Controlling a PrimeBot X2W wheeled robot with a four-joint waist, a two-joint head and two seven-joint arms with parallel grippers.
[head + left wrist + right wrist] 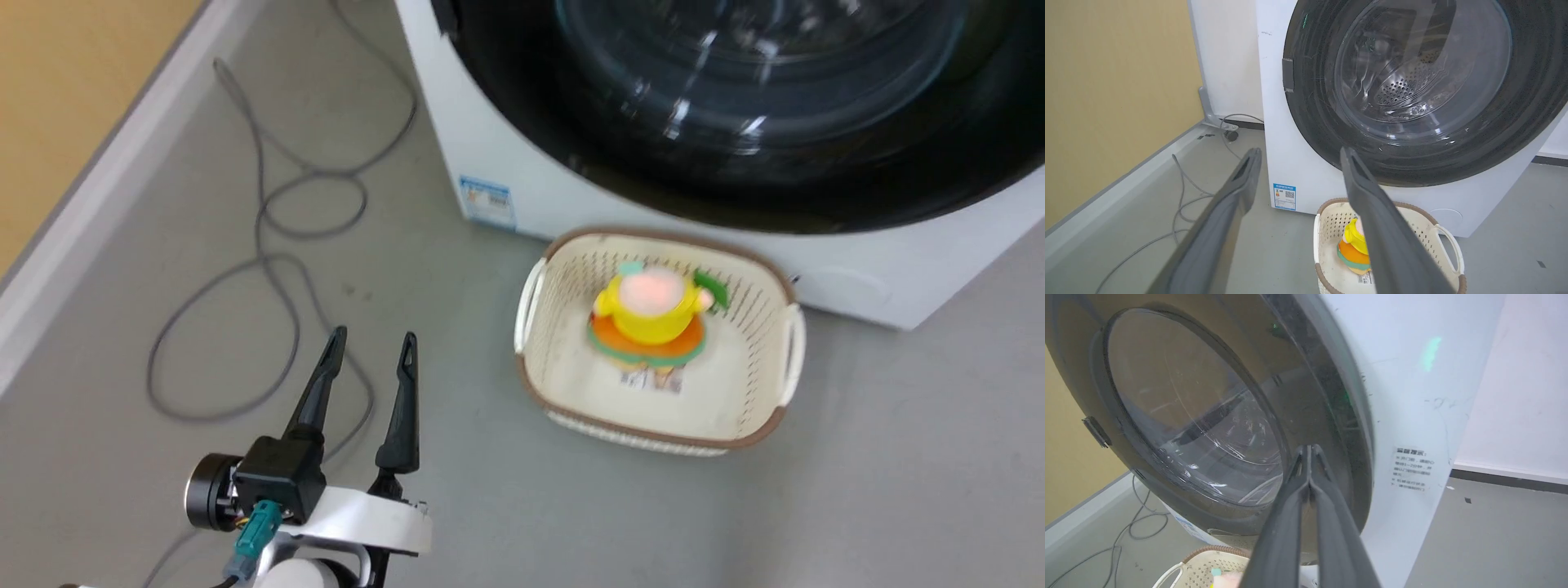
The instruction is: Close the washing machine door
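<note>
Your left gripper (373,335) hangs low over the floor, fingers spread and empty, held clear of the work. Ahead, the basket (735,392) with its toy (651,314) sits just before the washing machine (522,188). Your right gripper (1309,449), fingers pressed together to serve as a pusher, is at the dark rim of the washing machine door (735,106), though contact is uncertain. The door appears flush, latching unconfirmed

Washing machine (1272,134) sticker (1284,196) (and side label (1411,469)) print unreadable

The washing machine door (735,163) runs off the head view's top edge; the toy (651,314) in the basket (571,384) is blurred.
</note>
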